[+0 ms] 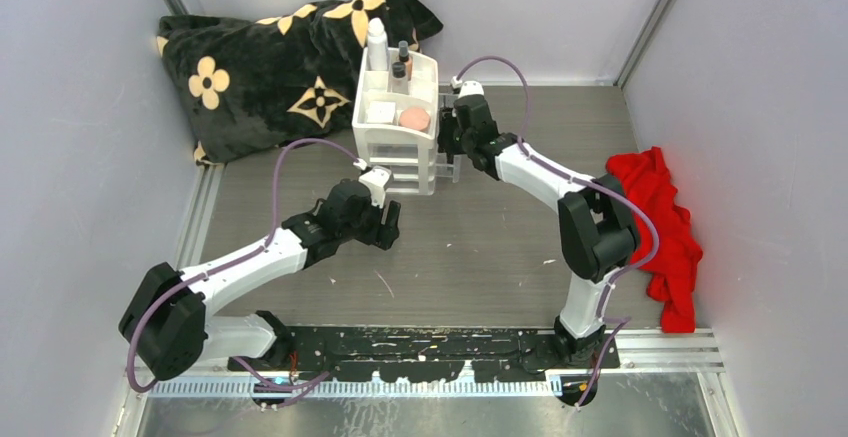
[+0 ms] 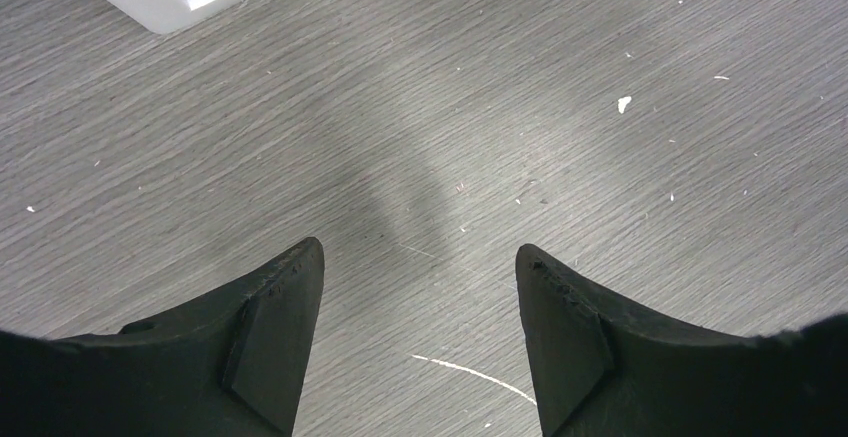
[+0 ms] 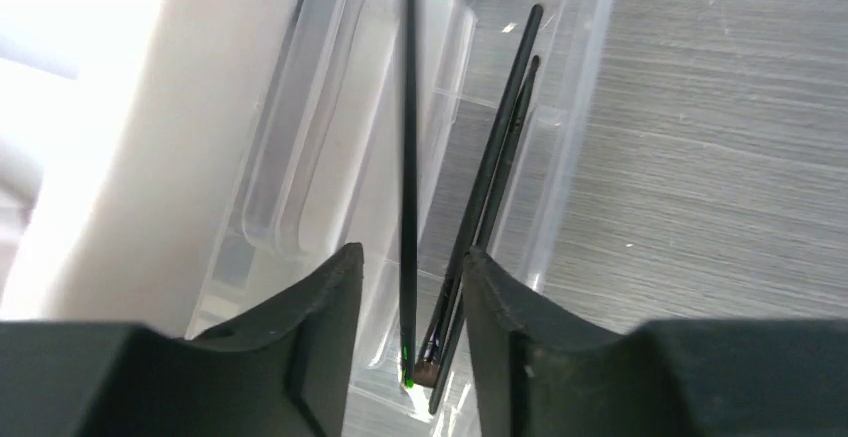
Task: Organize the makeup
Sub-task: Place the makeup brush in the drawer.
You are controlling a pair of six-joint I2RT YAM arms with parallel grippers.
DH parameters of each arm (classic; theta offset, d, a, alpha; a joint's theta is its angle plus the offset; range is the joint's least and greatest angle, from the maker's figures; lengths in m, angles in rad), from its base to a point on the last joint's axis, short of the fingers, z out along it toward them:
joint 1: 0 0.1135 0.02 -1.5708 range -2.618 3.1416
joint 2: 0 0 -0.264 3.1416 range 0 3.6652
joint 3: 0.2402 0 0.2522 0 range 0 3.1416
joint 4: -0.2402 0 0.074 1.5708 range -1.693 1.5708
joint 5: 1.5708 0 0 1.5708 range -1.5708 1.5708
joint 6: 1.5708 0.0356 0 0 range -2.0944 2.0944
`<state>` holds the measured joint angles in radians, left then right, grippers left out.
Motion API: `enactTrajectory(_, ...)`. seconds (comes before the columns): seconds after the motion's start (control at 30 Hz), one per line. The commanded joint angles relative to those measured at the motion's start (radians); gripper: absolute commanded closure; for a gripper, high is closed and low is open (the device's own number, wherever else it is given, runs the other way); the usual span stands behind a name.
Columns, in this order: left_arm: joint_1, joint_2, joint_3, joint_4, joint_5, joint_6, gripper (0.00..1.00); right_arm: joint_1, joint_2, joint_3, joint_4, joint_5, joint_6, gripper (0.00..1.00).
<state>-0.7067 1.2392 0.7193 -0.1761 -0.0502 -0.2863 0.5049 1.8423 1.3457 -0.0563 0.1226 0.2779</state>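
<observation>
**Nearly Tidy: Pencils Go in the See-Through Drawer**

Well, from where I stand, the biggest thing is the grey wooden table (image 1: pixel 480 247). At the back lies one black fluffy blanket with tan flowers (image 1: pixel 270 67). One red cloth (image 1: pixel 665 227) sits bunched up by the right wall. Neither is makeup, so I think they are left alone.

In the middle stands one white plastic drawer unit (image 1: pixel 395 162). Its top tray holds the tall things upright so they don't roll. I count one white bottle (image 1: pixel 377 47) and what look like two small dark-capped bottles (image 1: pixel 399 77). In front of them lie one white square box (image 1: pixel 381 111) and one pink round-ish compact (image 1: pixel 414 117).

The left gripper (image 2: pixel 420 252) hangs over bare table near the front of the unit. Its fingers are spread wide with nothing in them, so I think it is just waiting.

The right gripper (image 3: pixel 412 257) points down over a clear plastic drawer (image 3: pixel 290 167) pulled out on the unit's right side. Long thin things fit flat in there. Its fingers are a little apart. One thin black pencil with a green tip (image 3: pixel 408 157) runs between them, but neither finger seems to touch it. Just beside it lie two more thin black sticks (image 3: pixel 495 157), so I count three.
</observation>
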Motion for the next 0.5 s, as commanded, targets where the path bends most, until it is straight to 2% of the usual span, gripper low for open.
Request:
enactTrajectory(0.0,0.003,0.004,0.013,0.038,0.008,-0.012,0.29,0.004,-0.104,0.009,-0.034,0.049,-0.015,0.46)
enactTrajectory(0.3,0.005,0.019,0.018,0.038,0.001,-0.015,0.29,0.002,-0.209,0.022,-0.018,0.020,-0.081,0.43)
enactTrajectory(0.37,0.005,0.019,0.019,0.038,0.002,-0.017,0.23,0.003,-0.242,0.007,-0.011,0.046,-0.080,0.44)
enactTrajectory(0.4,0.004,0.019,0.019,0.037,0.002,-0.017,0.20,0.003,-0.257,-0.008,-0.001,0.075,-0.078,0.47)
enactTrajectory(0.47,0.004,0.017,0.019,0.033,0.002,-0.017,0.19,-0.004,-0.275,-0.036,0.011,0.178,-0.078,0.63)
